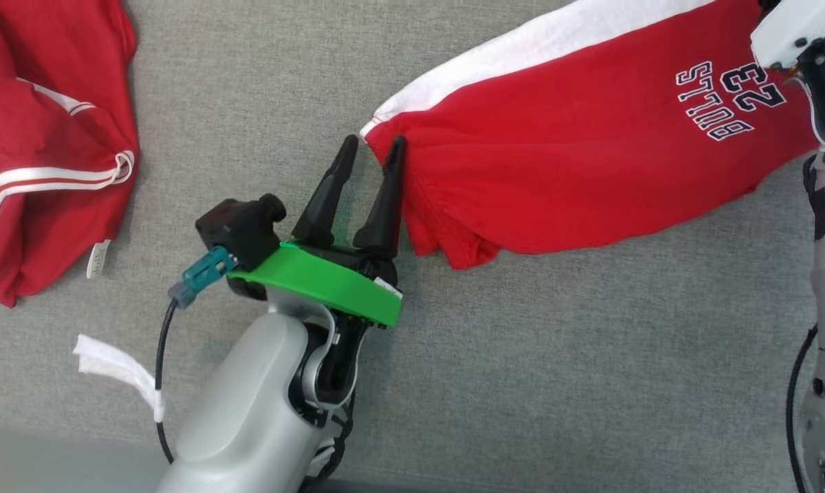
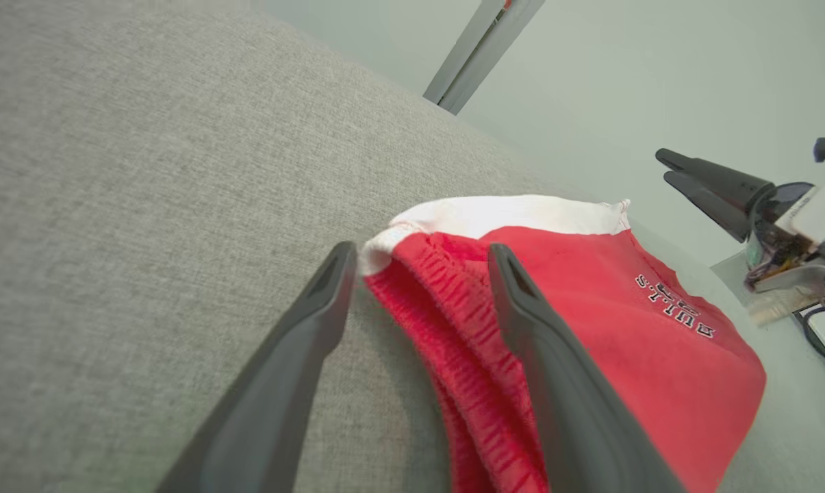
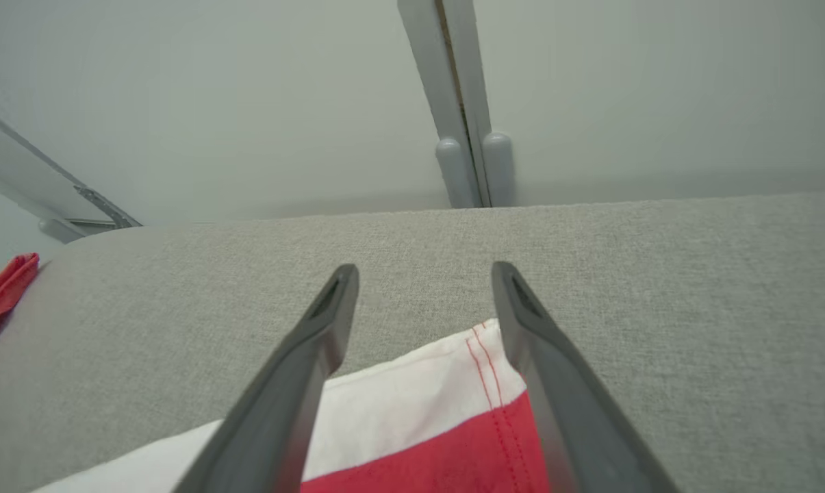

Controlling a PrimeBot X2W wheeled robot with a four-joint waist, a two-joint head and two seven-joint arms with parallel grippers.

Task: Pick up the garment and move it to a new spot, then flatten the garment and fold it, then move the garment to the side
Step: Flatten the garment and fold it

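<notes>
Red shorts [image 1: 576, 157] soft, light, floppy; best pinched at waistband corner, hem corner. Fingers apart on left gripper [image 1: 374, 142], right gripper [image 3: 422, 270] alike, nothing held.

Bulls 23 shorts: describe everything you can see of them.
The red shorts look like soft jersey knit, with a white side panel, a dark BULLS 23 print and a gathered waistband. They lie mostly flat on the grey cloth surface, one lower corner rumpled. The open left gripper straddles the waistband corner; the open right gripper straddles the white hem at the other end.
</notes>
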